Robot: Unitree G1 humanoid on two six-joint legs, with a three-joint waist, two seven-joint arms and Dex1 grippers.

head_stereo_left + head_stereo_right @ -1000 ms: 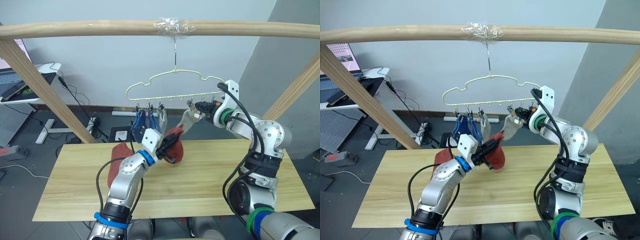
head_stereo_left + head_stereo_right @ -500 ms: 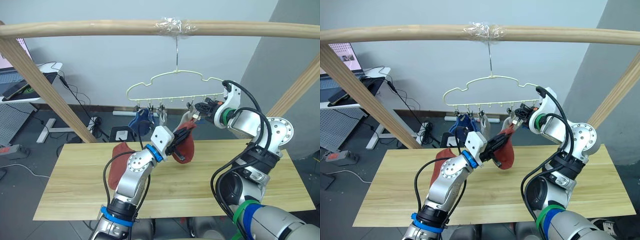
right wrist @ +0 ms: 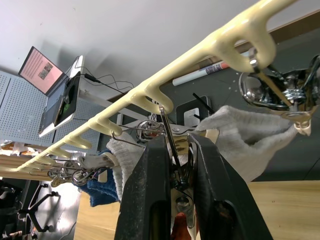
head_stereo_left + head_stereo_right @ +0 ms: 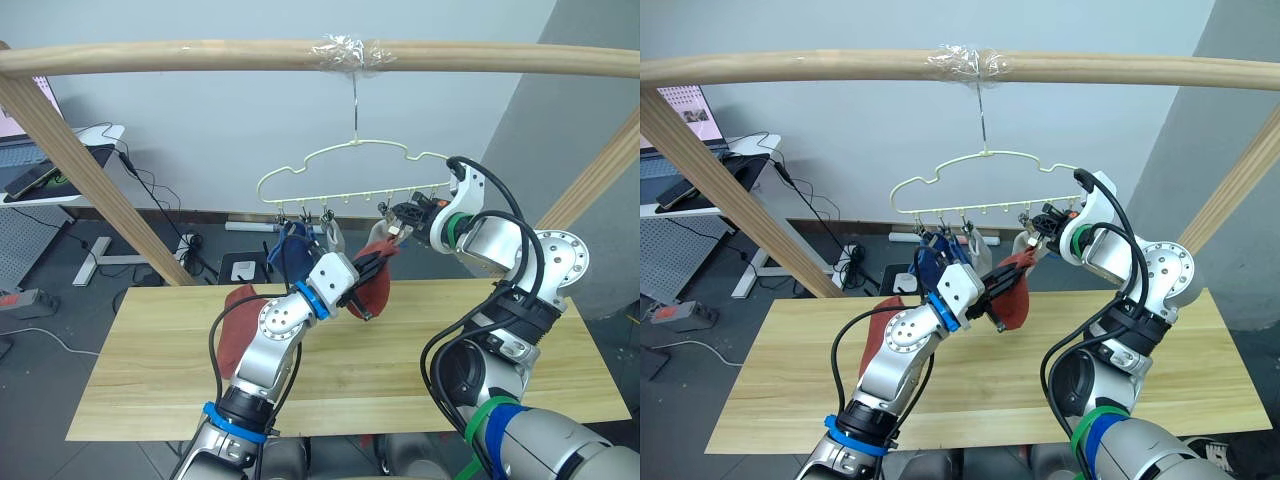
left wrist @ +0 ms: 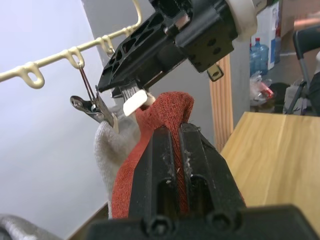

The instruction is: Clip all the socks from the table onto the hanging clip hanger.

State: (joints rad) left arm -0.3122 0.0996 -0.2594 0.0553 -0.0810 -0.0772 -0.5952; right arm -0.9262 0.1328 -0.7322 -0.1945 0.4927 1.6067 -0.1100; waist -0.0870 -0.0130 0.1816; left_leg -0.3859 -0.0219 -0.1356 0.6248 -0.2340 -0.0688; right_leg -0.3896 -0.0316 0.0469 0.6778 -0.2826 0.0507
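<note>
The pale yellow-green clip hanger (image 4: 340, 165) hangs by its hook from the wooden pole. Two blue socks (image 4: 291, 252) and grey socks (image 3: 240, 140) are clipped to it. My left gripper (image 4: 376, 266) is shut on a rust-red sock (image 5: 165, 117), held up with its top edge right beneath my right gripper (image 4: 402, 218). My right gripper is shut on a metal clip (image 3: 175, 162) of the hanger. A second rust-red sock (image 4: 238, 322) lies on the table (image 4: 420, 360) at the left, partly hidden by my left arm.
The round pole frame (image 4: 200, 55) spans overhead, and its slanted legs (image 4: 80, 170) come down at both ends of the table. Behind on the left stand a desk with a laptop (image 4: 30, 170) and cables on the floor.
My left gripper has raised the rust-red sock slightly, closer to the clip held by my right gripper. The hanger has swung slightly to the right.
</note>
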